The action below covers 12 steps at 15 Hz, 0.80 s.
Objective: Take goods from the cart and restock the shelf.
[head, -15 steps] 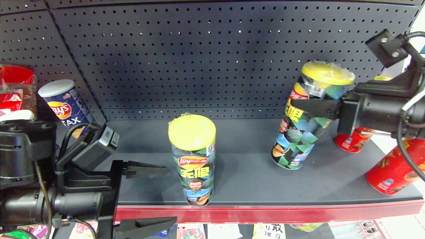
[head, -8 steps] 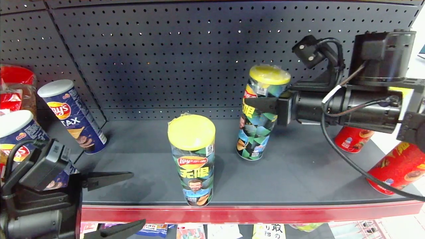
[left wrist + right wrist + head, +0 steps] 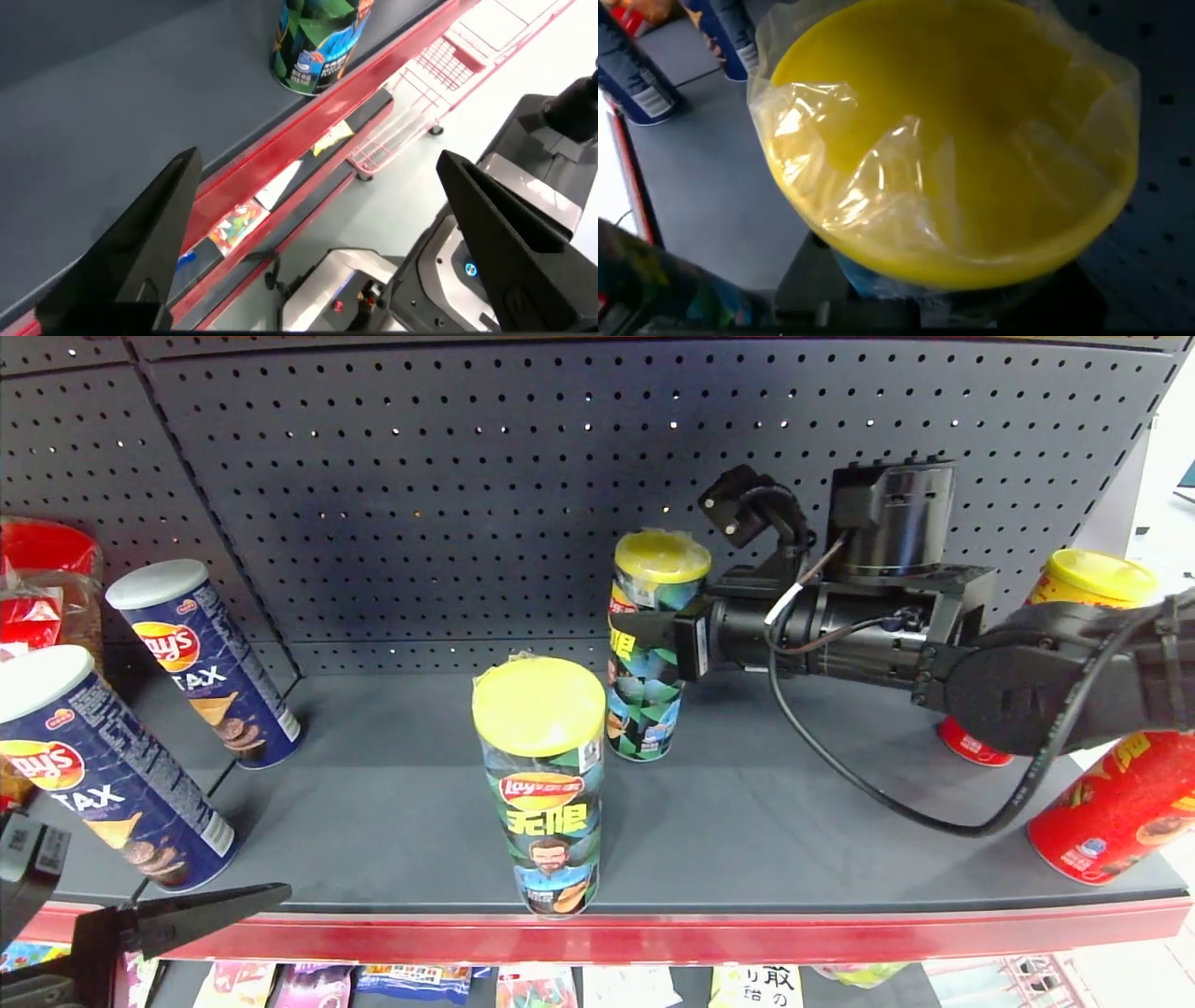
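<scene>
From the head camera, the right gripper [image 3: 651,633] is clamped around the upper half of a green chip can [image 3: 644,714], which stands upright far back on the shelf [image 3: 794,831], behind a matching can [image 3: 546,793] at the front edge. The left wrist camera shows the left gripper [image 3: 318,161] spread wide (nothing between its fingers) beside the red shelf lip [image 3: 374,73]. The right wrist camera looks down on the held can's yellow lid [image 3: 952,140].

The shelf [image 3: 747,840] is bare between left-edge blue cans [image 3: 201,663] and the front-edge can [image 3: 541,784]; the gripped can [image 3: 644,709] is behind it, red cans [image 3: 1111,812] block the right edge.
</scene>
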Tool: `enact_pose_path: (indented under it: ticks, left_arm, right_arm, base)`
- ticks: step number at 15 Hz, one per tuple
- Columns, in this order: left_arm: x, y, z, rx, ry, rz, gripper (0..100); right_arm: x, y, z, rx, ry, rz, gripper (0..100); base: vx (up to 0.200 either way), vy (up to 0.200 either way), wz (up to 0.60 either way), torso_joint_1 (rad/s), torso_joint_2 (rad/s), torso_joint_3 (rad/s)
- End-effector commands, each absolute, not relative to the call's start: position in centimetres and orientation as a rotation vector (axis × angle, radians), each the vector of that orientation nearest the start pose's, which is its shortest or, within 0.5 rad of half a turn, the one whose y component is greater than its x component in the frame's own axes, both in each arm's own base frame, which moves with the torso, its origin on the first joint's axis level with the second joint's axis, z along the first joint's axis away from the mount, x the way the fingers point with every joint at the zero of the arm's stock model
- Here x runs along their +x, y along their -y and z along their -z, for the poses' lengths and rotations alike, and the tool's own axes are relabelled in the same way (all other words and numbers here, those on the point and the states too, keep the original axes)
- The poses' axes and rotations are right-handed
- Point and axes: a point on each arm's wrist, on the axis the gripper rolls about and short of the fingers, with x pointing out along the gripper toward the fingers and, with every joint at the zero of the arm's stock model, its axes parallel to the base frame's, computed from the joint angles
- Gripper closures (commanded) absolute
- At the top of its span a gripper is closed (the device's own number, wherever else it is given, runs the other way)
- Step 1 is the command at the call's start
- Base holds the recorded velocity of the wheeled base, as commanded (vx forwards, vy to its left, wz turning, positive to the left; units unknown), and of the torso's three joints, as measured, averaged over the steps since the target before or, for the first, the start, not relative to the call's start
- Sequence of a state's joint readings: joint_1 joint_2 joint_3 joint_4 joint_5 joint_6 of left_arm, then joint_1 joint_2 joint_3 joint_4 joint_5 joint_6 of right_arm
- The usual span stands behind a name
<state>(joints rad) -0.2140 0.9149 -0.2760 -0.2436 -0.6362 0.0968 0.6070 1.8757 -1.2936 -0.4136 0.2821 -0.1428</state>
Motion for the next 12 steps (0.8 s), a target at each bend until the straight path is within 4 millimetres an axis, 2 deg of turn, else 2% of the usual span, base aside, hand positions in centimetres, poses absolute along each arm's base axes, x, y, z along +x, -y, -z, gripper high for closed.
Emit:
enact_pose_path:
  ticks: [1,11,12]
  left_arm:
    - [8.24,3.14,-15.98,0.013,-0.322,0.852,0]
    - [8.38,3.16,-16.11,0.016,-0.322,0.840,0]
    - [8.41,3.17,-16.13,0.016,-0.322,0.840,0]
  right_arm:
    - [31.72,-23.48,-22.20,-0.169,-0.133,-0.915,100]
    - [31.62,-24.11,-22.13,-0.174,-0.127,-0.939,100]
    - [31.58,-24.08,-22.10,-0.172,-0.130,-0.938,0]
  base:
    - [0.000,0.000,0.00,0.000,0.00,0.000]
    - [0.000,0.000,0.00,0.000,0.00,0.000]
    - [0.000,0.000,0.00,0.000,0.00,0.000]
